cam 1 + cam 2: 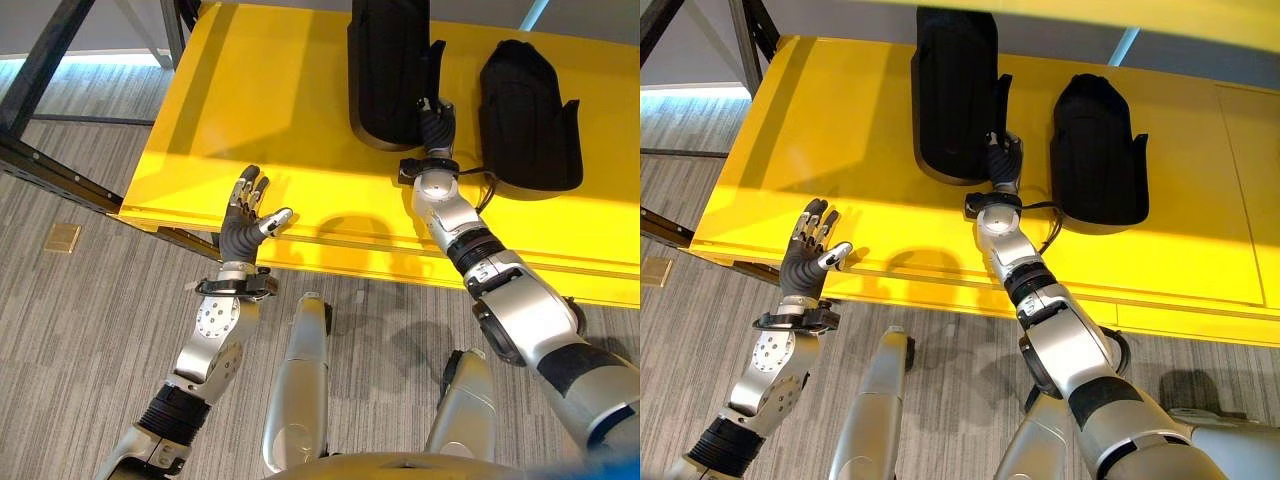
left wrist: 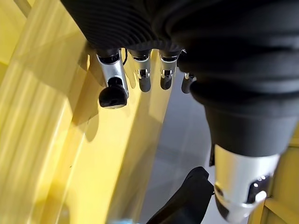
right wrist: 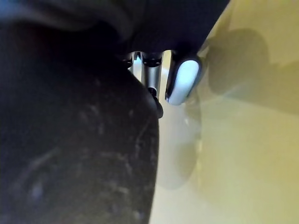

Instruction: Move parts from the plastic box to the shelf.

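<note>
Two black moulded parts lie on the yellow shelf [image 1: 250,100]: a tall one [image 1: 385,70] and a shorter one [image 1: 525,115] to its right. My right hand [image 1: 437,120] reaches over the shelf and rests against the near right edge of the tall part [image 3: 70,140], which looms right beside the hand in the right wrist view. My left hand [image 1: 245,225] is held up at the shelf's front edge on the left. It is open, with its fingers [image 2: 140,79] spread and nothing in it.
Dark metal frame struts [image 1: 40,60] run along the shelf's left side. An upper yellow shelf edge [image 1: 1140,15] hangs above. Grey carpet lies below, with a small brass floor plate [image 1: 62,237] at the left. The left half of the shelf is bare.
</note>
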Controlling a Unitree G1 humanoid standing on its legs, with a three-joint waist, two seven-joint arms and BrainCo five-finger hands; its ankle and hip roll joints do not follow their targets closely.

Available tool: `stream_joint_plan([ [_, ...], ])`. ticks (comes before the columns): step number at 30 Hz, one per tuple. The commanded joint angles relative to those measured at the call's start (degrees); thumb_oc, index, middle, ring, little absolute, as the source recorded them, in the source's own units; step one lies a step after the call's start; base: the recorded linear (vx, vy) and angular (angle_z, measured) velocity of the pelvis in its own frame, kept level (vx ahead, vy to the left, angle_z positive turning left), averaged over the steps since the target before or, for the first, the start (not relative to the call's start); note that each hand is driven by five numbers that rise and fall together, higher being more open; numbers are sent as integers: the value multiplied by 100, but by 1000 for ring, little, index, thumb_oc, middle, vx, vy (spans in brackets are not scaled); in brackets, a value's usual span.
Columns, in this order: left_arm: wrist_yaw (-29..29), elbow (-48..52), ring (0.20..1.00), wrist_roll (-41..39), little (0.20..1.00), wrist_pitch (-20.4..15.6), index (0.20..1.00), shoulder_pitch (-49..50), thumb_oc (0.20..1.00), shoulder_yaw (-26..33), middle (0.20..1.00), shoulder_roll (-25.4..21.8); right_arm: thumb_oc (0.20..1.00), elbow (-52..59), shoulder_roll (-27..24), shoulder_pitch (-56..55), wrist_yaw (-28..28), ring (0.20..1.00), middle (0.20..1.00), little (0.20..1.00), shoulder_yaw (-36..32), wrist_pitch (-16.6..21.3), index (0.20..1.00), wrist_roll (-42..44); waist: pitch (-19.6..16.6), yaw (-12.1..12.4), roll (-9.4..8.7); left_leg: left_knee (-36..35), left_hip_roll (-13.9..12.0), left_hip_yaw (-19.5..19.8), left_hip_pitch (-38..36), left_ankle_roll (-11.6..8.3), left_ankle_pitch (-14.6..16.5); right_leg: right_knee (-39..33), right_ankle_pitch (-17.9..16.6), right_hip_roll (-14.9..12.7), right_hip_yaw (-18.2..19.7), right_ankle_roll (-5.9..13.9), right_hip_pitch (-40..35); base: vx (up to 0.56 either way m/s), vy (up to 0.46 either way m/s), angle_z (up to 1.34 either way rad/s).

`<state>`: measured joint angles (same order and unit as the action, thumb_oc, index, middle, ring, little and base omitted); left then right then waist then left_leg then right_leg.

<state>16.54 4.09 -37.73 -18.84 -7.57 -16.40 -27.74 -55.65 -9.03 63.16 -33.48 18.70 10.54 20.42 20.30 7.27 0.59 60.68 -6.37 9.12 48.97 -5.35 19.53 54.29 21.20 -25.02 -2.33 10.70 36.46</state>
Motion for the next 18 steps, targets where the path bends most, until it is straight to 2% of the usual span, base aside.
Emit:
stream_joint_plan([
  [1,22,-301,1000,-183,1000,61,1000,-320,1000,-418,1000,104,200,-506,202,-133,44,200,200,200,-59,-55,200,140,66,178,122,355,4,-93,103,242,346,762,-41,338,13,-576,782,0,0,0],
  [18,68,-356,1000,-156,1000,46,1000,-363,1000,-425,1000,188,200,-722,407,-439,45,200,200,200,-1,-106,200,28,109,161,133,336,6,-125,151,246,329,784,-34,334,41,-597,853,0,0,0],
])
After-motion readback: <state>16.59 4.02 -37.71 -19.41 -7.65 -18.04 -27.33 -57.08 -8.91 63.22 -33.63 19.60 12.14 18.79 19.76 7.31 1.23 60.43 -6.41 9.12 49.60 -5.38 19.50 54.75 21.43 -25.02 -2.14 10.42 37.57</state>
